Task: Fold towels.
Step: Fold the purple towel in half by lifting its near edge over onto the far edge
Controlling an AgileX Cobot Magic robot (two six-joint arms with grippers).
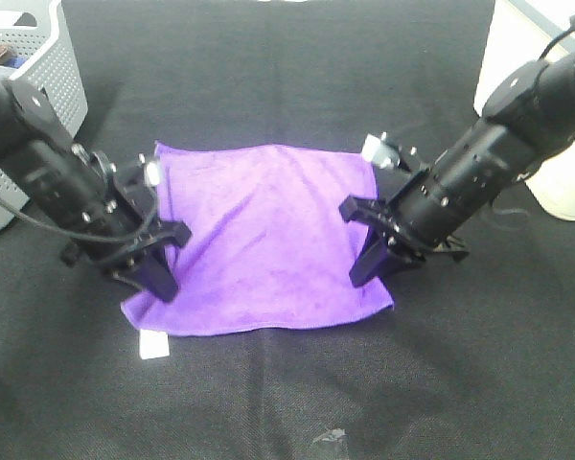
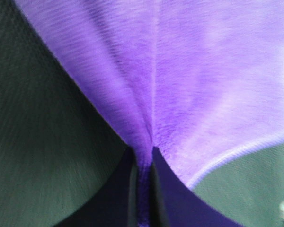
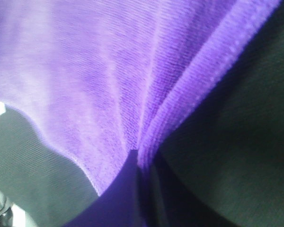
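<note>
Two grips on purple towel (image 1: 259, 240): left fingers (image 1: 151, 271) closed on left edge, right fingers (image 1: 376, 257) closed on right edge.

towel (image 1: 259, 240) on table (image 1: 287, 412), basket (image 1: 48, 67) behind at left, tag (image 1: 154, 346) at front-left corner
</note>
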